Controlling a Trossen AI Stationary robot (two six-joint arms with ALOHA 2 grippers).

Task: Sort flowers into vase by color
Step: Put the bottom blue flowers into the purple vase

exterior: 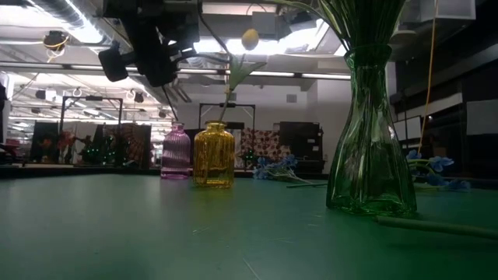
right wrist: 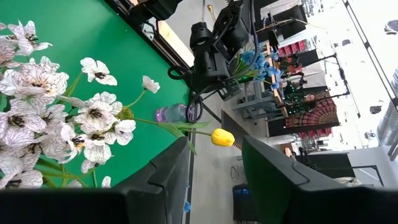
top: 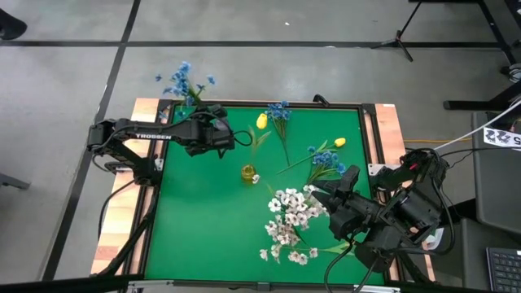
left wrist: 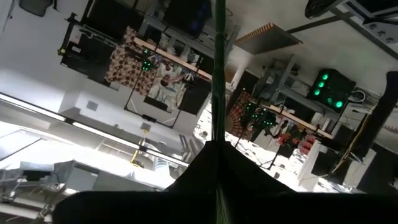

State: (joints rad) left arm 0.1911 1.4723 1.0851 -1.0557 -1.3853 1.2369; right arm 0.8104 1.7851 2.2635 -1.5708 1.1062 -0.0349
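Green wire stem, light and springy, pinched high up in the left tool (top: pixel 230 138), fingers pressed together on it over the desk's (top: pixel 195 236) far left; blue flowers (top: pixel 261 121) out at the tip. Probably whippy, so best lowered slowly. Further right, loose blue sprigs (top: pixel 324 159), then white blossoms (top: pixel 289 220) in a green vase (exterior: pixel 371 132). Right tool (top: pixel 342 189) spread, empty, beside them. Low and right wrist views show purple vase (exterior: pixel 176 152); left wrist view shows only stem (left wrist: pixel 218 68).
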